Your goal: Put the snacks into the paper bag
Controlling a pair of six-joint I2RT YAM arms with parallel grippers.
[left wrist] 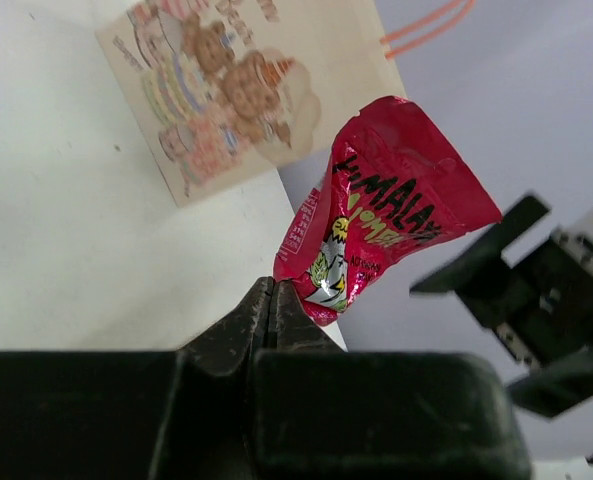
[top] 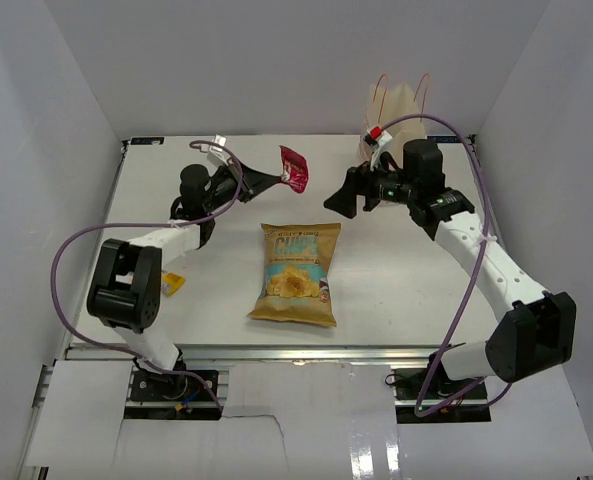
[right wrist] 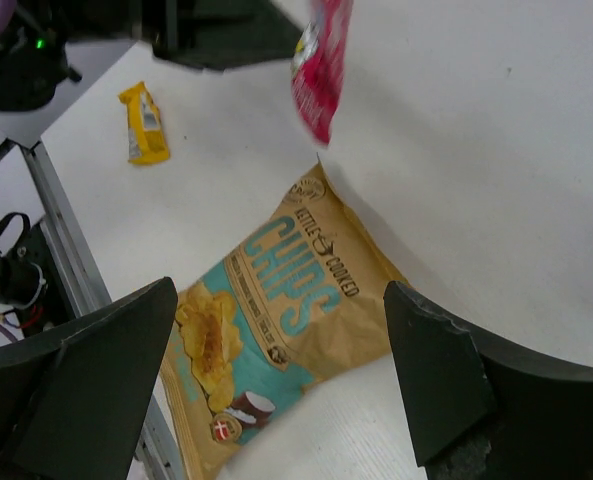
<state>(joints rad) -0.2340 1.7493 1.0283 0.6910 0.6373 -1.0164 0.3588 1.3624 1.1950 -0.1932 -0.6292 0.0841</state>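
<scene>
Red packet (top: pixel 293 167), upper middle of the top view: it is off the white surface (top: pixel 406 290), pinched by one end in the clenched left hand (top: pixel 274 178). In the left wrist view its long axis climbs from the fingertips (left wrist: pixel 261 310) toward the upper right, with the lettering running across that line. The chips bag (top: pixel 297 273) lies flat in the middle of the surface. Its long axis runs almost straight from bottom to top of the top view, with the "CHIPS" heading at the upper end. A small yellow packet (top: pixel 173 283) lies at the left, beside the left arm. The paper bag (top: pixel 396 105) stands upright at the upper right, loop handles up. Just in front of it the right hand (top: pixel 342 192) hangs above the surface, fingers spread wide, grasping nothing, pointing left toward the red packet.
</scene>
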